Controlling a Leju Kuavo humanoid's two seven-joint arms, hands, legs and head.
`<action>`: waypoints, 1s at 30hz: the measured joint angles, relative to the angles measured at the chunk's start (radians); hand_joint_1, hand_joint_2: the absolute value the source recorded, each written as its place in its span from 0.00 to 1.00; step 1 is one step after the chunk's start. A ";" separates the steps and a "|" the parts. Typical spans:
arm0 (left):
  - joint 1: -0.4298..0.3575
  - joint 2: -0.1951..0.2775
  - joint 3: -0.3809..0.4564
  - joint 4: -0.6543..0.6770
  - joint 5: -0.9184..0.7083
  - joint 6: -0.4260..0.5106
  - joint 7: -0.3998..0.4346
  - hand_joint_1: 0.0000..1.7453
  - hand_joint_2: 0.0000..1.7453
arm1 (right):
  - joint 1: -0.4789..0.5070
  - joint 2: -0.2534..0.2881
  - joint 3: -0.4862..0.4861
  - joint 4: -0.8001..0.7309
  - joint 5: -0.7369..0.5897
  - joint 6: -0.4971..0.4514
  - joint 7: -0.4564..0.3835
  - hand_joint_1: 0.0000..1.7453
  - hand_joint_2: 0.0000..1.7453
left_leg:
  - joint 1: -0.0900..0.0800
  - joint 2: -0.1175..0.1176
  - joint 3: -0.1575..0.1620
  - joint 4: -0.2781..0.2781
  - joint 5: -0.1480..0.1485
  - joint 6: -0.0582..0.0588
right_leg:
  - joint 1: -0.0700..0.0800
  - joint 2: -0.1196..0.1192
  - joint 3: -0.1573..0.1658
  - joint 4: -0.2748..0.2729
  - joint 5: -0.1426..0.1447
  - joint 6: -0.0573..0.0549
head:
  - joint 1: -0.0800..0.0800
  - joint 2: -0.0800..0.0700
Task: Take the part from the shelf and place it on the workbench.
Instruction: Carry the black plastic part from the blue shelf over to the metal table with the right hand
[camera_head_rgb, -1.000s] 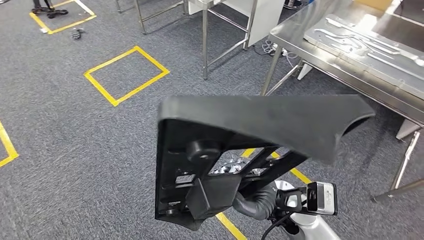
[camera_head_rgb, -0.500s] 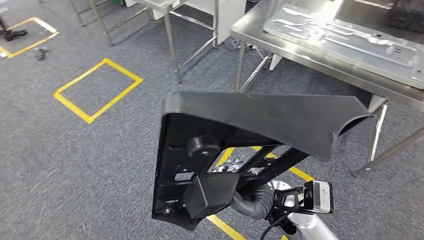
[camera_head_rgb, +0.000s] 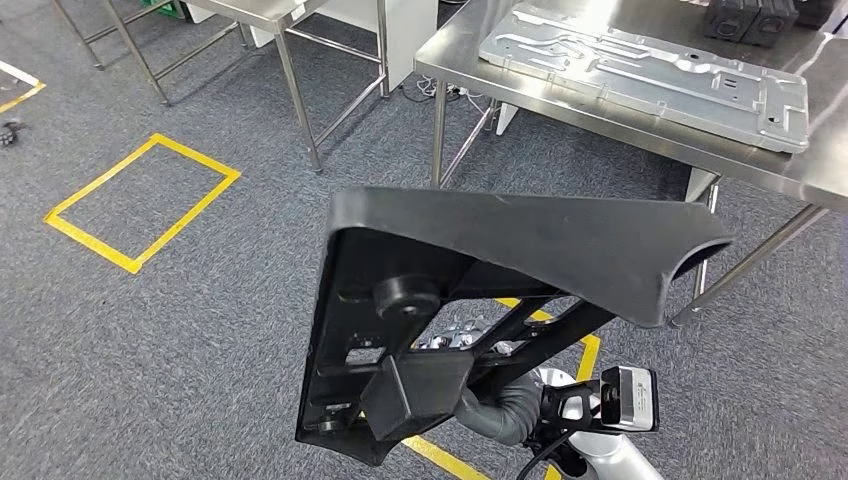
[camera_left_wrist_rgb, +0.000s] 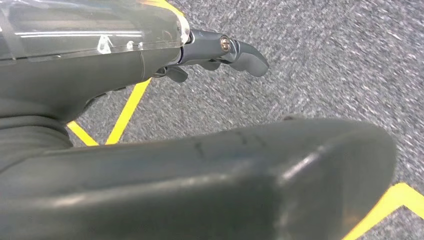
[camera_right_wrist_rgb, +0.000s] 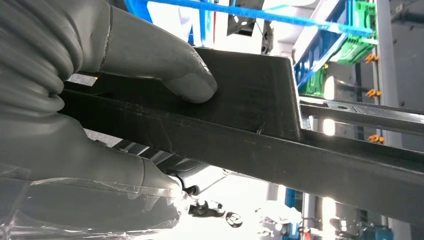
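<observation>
Steel workbench (camera_head_rgb: 640, 130) at one o'clock on grey carpet (camera_head_rgb: 150, 330); right hand (camera_right_wrist_rgb: 100, 95) clamps the black part (camera_head_rgb: 500, 260), left hand's (camera_left_wrist_rgb: 220, 50) grasp unclear.

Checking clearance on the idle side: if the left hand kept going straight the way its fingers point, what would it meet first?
Likely only the grey carpet: the left hand's fingers point out over bare floor, nothing between. Depth is unclear.

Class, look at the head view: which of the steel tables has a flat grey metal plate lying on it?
The right-hand steel table, beyond the black part, carries the grey metal plate; the steel table further left shows a bare top edge.
</observation>
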 joint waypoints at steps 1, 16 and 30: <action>0.000 0.000 0.000 0.000 0.000 0.000 0.000 0.00 0.00 | 0.000 0.000 0.000 0.000 0.000 0.000 0.000 1.00 1.00 | 0.001 0.001 0.000 -0.001 0.000 0.001 | 0.000 0.001 0.000 0.000 0.000 0.000 | 0.000 0.000; -0.006 0.007 0.011 0.000 0.011 0.003 -0.002 0.00 0.00 | 0.006 0.004 -0.017 -0.008 0.000 0.019 -0.007 1.00 1.00 | -0.003 0.107 0.035 0.005 -0.046 -0.021 | 0.008 -0.153 0.008 -0.033 0.023 -0.026 | 0.009 0.000; -0.002 0.012 0.020 0.000 0.005 0.007 0.000 0.00 0.00 | 0.013 0.009 -0.018 -0.009 0.000 0.021 -0.010 1.00 1.00 | 0.003 -0.008 0.005 -0.007 0.000 -0.003 | -0.002 -0.015 0.001 -0.001 0.001 0.004 | 0.005 0.000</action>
